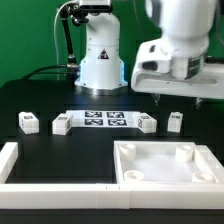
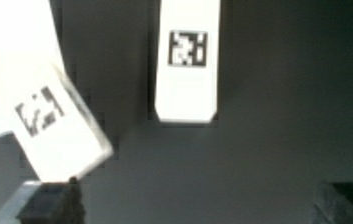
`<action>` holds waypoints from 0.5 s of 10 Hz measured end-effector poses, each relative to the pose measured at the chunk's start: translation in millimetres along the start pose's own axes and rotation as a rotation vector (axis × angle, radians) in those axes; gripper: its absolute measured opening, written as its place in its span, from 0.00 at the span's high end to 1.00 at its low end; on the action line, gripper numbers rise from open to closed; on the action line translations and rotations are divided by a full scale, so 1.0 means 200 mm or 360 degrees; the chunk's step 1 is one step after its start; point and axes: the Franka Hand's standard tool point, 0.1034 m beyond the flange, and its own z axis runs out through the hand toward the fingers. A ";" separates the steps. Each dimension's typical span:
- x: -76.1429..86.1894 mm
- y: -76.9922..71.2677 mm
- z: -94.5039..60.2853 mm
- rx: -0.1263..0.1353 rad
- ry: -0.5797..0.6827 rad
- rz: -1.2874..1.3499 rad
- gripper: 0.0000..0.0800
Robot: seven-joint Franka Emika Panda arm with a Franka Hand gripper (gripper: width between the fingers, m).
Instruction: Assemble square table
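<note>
White plastic, hard, smooth. Item: square table top, tray-like w/ corner sockets, at 5 o'clock in exterior view. Legs, qty 4, in a row: two at 9 o'clock of the marker board, two at 3 o'clock. Gripper hangs over the 3 o'clock pair, jaws spread wide, nothing held. Prob. light, stiff, slippery. Take legs across narrow sides, mid-length.
</note>
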 end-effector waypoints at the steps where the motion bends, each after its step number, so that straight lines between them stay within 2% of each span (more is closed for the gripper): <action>1: 0.02 0.01 0.00 -0.0004 -0.0074 0.0008 0.19; 3: 0.02 0.03 0.02 -0.0034 -0.0280 0.0010 0.19; 4: 0.03 0.03 0.04 -0.0037 -0.0315 0.0023 0.19; 5: 0.01 -0.01 0.08 -0.0022 -0.0337 0.0068 0.19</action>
